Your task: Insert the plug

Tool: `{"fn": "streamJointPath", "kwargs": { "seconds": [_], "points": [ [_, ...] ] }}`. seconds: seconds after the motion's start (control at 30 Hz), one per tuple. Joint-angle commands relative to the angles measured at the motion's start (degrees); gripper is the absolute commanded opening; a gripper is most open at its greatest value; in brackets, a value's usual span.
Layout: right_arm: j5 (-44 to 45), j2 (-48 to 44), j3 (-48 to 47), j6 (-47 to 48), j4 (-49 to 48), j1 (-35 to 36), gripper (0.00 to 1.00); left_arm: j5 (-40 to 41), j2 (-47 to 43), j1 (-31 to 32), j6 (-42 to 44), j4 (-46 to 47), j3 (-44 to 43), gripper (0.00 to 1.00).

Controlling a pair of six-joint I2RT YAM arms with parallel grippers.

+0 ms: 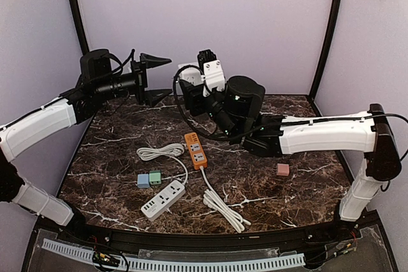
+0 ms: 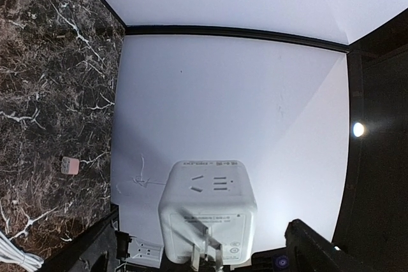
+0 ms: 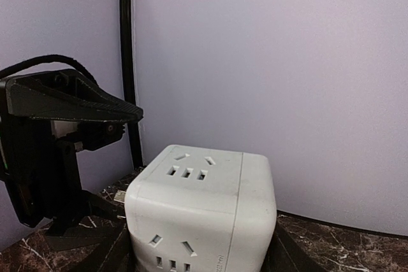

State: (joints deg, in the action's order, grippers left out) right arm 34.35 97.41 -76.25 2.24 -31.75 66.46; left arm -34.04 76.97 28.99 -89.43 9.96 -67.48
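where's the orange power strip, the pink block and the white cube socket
orange power strip (image 1: 196, 150): top external view, middle of its socket face
pink block (image 1: 282, 169): top external view, its top face
white cube socket (image 3: 210, 179): right wrist view, its top face

1. Behind the orange power strip (image 1: 196, 150), the cube socket (image 1: 187, 73) blocks the back wall, and the left fingers (image 1: 156, 61) gape just beside it.
2. Right of the strip, the right arm (image 1: 319, 133) bars your way across the desk (image 1: 108, 151).
3. Left of it, past a coiled cable (image 1: 159, 152), bare desk lets you through.
4. In front, a white strip (image 1: 163, 199), two small blocks and a cable bundle (image 1: 224, 207) crowd you.
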Motion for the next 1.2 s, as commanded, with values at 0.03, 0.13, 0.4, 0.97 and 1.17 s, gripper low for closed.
{"fn": "streamJointPath", "kwargs": {
  "seconds": [0.03,0.13,0.4,0.97,1.17],
  "points": [
    [0.5,0.7,-2.4,1.4,-2.4,0.9,0.37,1.2,-1.9,1.5,0.3,0.1,-0.4,0.90],
    [-0.3,0.7,-2.3,1.1,-2.4,0.9,0.37,1.7,-1.7,2.5,0.2,0.4,-0.5,0.89],
    [-1.1,0.6,-2.3,1.0,-1.9,1.2,0.37,3.4,-0.4,5.0,-1.3,3.4,0.4,0.87],
    [-2.6,-0.9,-1.0,2.0,-3.2,1.4,0.37,4.6,2.0,7.1,-2.6,8.9,0.4,0.42],
    [-3.6,-1.8,0.8,1.6,-3.5,1.5,0.82,5.3,1.8,7.1,-2.9,10.3,0.7,0.21]
  ]
}}
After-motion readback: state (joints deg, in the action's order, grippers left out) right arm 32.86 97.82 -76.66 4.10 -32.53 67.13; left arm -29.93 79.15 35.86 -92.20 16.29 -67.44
